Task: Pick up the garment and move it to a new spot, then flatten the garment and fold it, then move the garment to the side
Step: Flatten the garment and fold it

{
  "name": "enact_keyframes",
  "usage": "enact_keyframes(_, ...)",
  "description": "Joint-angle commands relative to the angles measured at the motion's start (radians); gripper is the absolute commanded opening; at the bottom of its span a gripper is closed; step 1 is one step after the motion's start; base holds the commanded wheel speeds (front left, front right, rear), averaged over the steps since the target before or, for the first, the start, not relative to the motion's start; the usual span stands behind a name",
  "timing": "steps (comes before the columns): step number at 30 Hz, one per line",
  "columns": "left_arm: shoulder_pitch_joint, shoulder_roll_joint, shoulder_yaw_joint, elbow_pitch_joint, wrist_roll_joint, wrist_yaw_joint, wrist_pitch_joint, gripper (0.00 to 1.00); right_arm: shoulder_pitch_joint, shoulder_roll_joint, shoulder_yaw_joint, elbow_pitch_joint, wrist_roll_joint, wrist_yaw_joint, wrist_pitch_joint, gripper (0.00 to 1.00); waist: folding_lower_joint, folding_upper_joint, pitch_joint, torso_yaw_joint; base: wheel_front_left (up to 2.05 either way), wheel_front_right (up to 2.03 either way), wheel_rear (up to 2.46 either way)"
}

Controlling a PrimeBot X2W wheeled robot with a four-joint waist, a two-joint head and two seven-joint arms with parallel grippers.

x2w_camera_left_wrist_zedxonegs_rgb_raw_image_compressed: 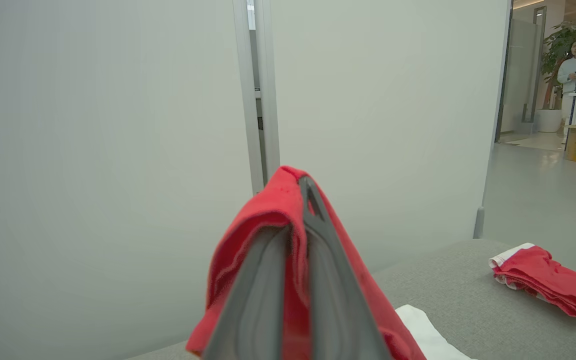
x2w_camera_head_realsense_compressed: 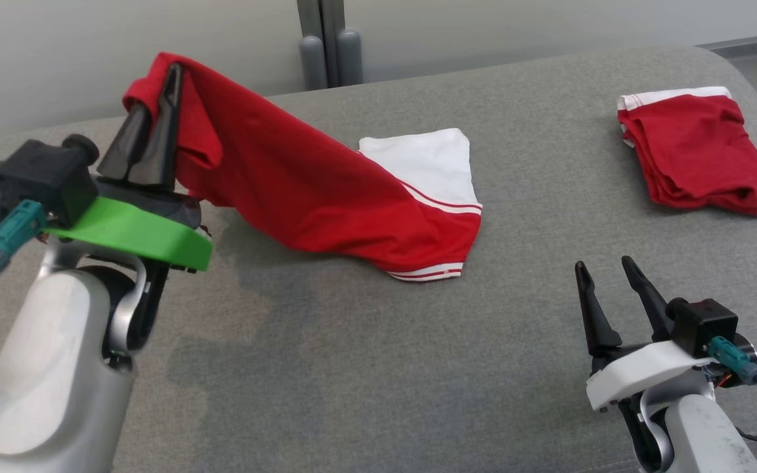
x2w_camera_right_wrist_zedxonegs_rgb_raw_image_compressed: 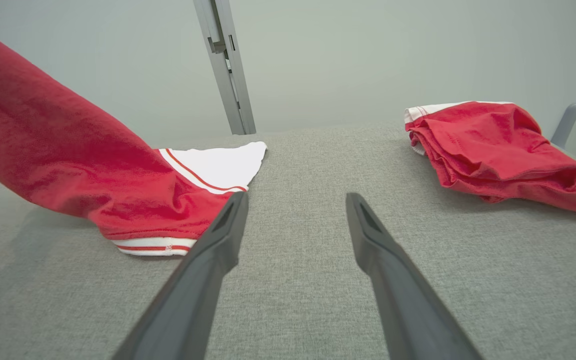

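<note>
So, step: first one by my read, garment [x2w_camera_head_realsense_compressed: 326, 197] picked up at one end for the move to a new spot; not flattened or folded yet.
Left jaws: clamped hard on a bunched red edge of the garment, tips up, high above the bench [x2w_camera_head_realsense_compressed: 378, 368]; cloth wrapped over both tips, so the hold looked deep and secure.
Garment: sloped from the left jaws down to the right; white panel [x2w_camera_head_realsense_compressed: 428, 161] and striped hem [x2w_camera_head_realsense_compressed: 428, 270] lay on the bench mid-way, so only part was lifted and the low end would likely drag.
Right jaws: spread wide, nothing between them, low over the near right of the bench, aimed toward the striped hem but apart from it; probably placed to take that end.
Pile [x2w_camera_head_realsense_compressed: 700, 157]: second red garment, folded, far right of bench, well apart; likely a done piece parked aside, so the new spot should avoid it.
</note>
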Motion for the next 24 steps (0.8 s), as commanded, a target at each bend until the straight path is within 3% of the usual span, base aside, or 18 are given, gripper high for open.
enact_keyframes(1,-0.024,0.014,0.007,-0.021,-0.006,0.001,0.02,0.0,0.01,-0.004,0.0,0.001,0.004,-0.001,-0.005,1.0,0.0,0.0,-0.004,0.0,0.0,0.0,0.0)
enact_keyframes(10,-0.07,0.046,-0.024,-0.183,-0.018,-0.009,0.132,0.0,0.016,-0.004,-0.01,0.003,0.01,-0.001,-0.005,1.0,0.0,0.0,-0.009,-0.002,0.0,0.0,0.0)
enact_keyframes(18,-0.143,0.008,-0.108,-0.3,-0.03,-0.022,0.208,0.0,0.018,-0.004,-0.017,0.009,0.007,-0.001,-0.005,1.0,0.0,0.0,-0.03,0.004,0.0,0.0,0.0)
enact_keyframes(24,-0.168,0.005,-0.106,-0.277,-0.05,-0.004,0.26,0.0,0.014,-0.004,-0.015,0.004,0.005,-0.001,-0.005,1.0,0.0,0.0,-0.029,0.004,0.0,0.0,0.0)
